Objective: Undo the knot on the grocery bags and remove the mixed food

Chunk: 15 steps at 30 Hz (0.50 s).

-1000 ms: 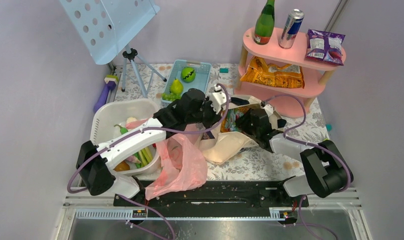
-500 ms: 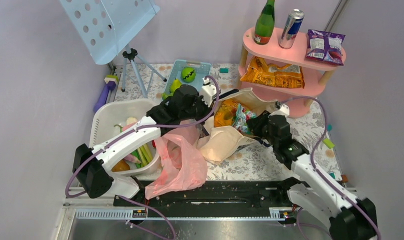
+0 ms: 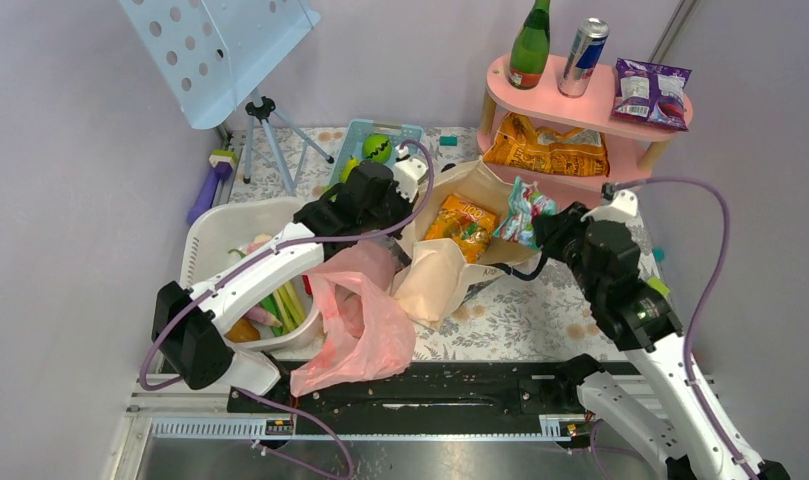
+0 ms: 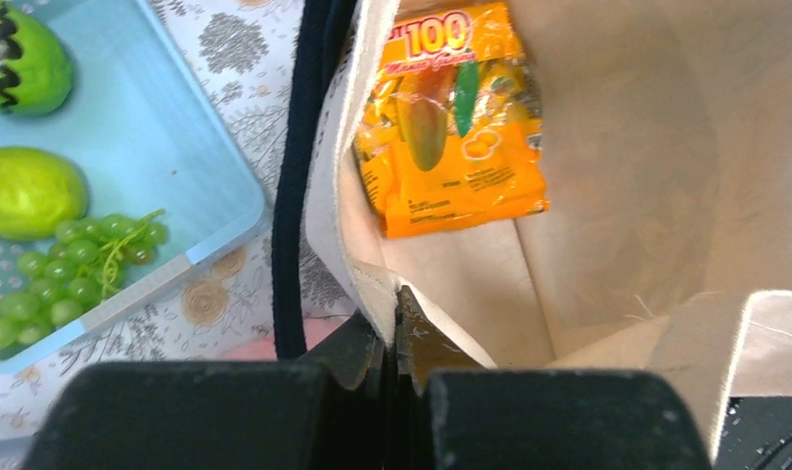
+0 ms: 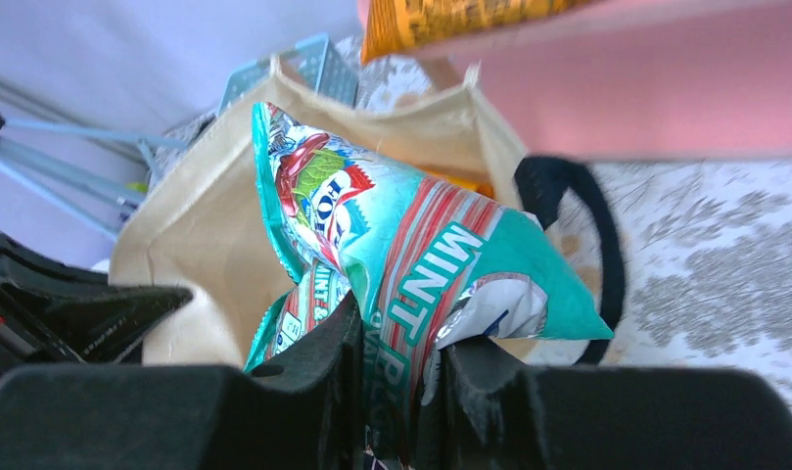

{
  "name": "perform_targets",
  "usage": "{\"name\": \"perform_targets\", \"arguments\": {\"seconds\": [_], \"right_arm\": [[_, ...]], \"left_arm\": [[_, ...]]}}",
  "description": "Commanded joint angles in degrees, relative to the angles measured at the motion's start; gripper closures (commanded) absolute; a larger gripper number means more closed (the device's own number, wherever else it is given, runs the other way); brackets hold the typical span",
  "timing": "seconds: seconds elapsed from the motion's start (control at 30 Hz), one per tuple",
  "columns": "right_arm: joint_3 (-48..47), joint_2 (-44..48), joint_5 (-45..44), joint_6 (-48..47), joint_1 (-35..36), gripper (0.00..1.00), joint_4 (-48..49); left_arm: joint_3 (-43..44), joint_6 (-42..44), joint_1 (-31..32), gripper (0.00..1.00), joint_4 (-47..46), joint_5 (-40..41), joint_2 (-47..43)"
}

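The beige canvas tote [image 3: 435, 285] lies open in the middle of the table, black handle [image 4: 299, 176] along its rim. My left gripper [image 3: 405, 200] is shut on the tote's back-left rim [image 4: 396, 313] and holds it open. An orange snack packet [image 3: 462, 222] lies flat inside the tote and also shows in the left wrist view [image 4: 450, 137]. My right gripper [image 3: 547, 226] is shut on a teal mint snack packet [image 5: 411, 245], held above the tote's right rim [image 3: 523, 210]. The pink plastic bag [image 3: 360, 325] lies slumped at the front left.
A white basket [image 3: 212, 235] with leeks stands at left. A blue tray [image 4: 166, 147] behind holds a pear [image 4: 24, 191], grapes and a green fruit. The pink shelf [image 3: 580, 105] at back right carries a bottle, a can and crisp packets. A tripod stand [image 3: 265, 110] stands back left.
My right gripper has lifted the teal packet up out of the tote and to the right. My left gripper has drawn the tote's rim back, opening the bag wider.
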<state>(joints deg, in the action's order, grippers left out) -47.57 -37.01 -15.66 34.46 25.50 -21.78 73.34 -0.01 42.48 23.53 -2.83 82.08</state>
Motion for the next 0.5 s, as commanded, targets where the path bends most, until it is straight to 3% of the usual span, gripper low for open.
{"name": "perform_targets", "arguments": {"seconds": [0.0, 0.1, 0.23, 0.47], "right_arm": [[-13.1, -3.9, -10.8, -7.0, -0.4, 1.00, -7.4], [-18.9, -6.5, -14.9, -11.5, -3.1, 1.00, -10.8], [-21.4, -8.2, -8.1, -10.9, -14.3, 1.00, -14.5], [-14.7, -6.1, -8.0, -8.2, -23.6, 1.00, -16.0]], "left_arm": [[3.2, 0.2, -1.5, 1.00, -3.2, 7.8, -1.4], [2.0, 0.2, -2.5, 1.00, -3.8, 10.3, -3.2], [0.4, -1.4, -4.3, 1.00, -4.2, 11.4, -6.2], [-5.2, 0.6, -5.3, 1.00, -7.1, 11.3, -12.0]]}}
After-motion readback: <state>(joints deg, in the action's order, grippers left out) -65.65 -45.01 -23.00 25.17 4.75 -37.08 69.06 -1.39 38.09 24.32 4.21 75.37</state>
